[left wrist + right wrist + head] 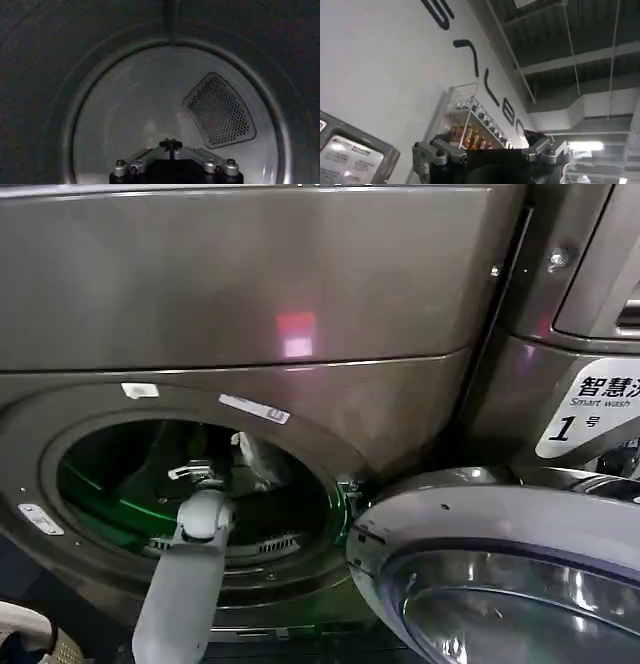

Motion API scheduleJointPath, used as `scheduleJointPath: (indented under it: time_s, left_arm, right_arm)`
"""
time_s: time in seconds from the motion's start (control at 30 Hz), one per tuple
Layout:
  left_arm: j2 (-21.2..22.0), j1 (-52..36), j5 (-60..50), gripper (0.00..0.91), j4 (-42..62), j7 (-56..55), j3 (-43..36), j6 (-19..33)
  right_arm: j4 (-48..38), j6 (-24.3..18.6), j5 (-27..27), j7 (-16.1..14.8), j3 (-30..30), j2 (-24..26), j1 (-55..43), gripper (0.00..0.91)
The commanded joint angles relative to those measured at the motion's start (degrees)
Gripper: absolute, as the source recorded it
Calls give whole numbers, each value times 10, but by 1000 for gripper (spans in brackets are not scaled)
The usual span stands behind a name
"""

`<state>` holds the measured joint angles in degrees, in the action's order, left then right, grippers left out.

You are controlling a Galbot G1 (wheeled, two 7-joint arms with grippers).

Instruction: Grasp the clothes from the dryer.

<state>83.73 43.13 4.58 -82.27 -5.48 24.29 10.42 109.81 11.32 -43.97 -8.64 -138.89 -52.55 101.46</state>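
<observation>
Left arm reaching into the open dryer (300, 294) — clothes not yet in hand.

The left gripper (203, 475) sits inside the round porthole, its fingers (122, 167) closed together toward the drum's back wall and perforated vent (220, 111), with nothing between them. A pale, wrinkled piece of the clothes (258, 461) lies just right of the gripper, slightly farther into the drum; no yellow-green garment can be made out against the green glow. The glass door (500, 564) hangs open at near right. The right gripper (490, 155) is parked away from the machine, angled up at a wall and ceiling, fingers apart. Risks — opening and closing where it is would likely catch only air, since the fabric lies off to the side; a sideways correction could knock the arm against the porthole rim.
</observation>
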Motion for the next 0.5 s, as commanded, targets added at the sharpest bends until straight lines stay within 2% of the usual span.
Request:
scheduleJointPath:
  time_s: [0.03, 0.5]
  left_arm:
    - [0, 1, -7, 0, -3, -3, 3, -3]
    - [-4, -6, 2, 0, 1, 13, 0, -13]
  right_arm:
    - [0, 4, 0, -2, 0, -1, -3, 907]
    - [-3, 8, 2, -8, -7, 0, -1, 907]
